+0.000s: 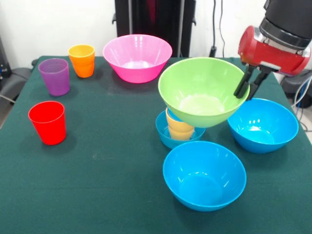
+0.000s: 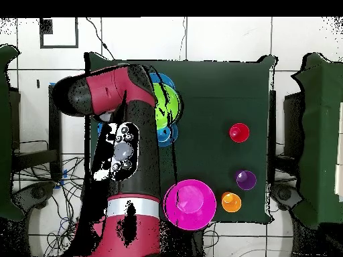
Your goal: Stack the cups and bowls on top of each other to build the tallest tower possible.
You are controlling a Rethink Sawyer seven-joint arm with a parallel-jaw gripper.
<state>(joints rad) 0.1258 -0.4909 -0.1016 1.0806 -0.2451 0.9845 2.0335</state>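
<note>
Dark green cloth covers the desk, behind which a white wall and black equipment are seen. Near the middle of the desk, a small shallow blue plastic bowl serves as the base of the tower; a yellow-orange plastic cup is stood inside it, so that the wide base steadies the narrow cup. Over the cup, a large glossy green plastic bowl is held tilted, its rim pinched by the black claw of the red and black arm, one finger inside the wall and one outside. A rim grip is judged to have been chosen because the bowl is too wide to be spanned. The green bowl's underside is held clear of the cup.

Two large blue plastic bowls are left as later tiers: one towards the front edge, the other near the desk's side edge beneath the arm. A large pink plastic bowl and an orange plastic cup are placed along the far edge; a purple plastic cup and a red plastic cup are set near the opposite side edge, well apart from the tower.

In the overhead view, the tower is largely hidden by the arm.
</note>
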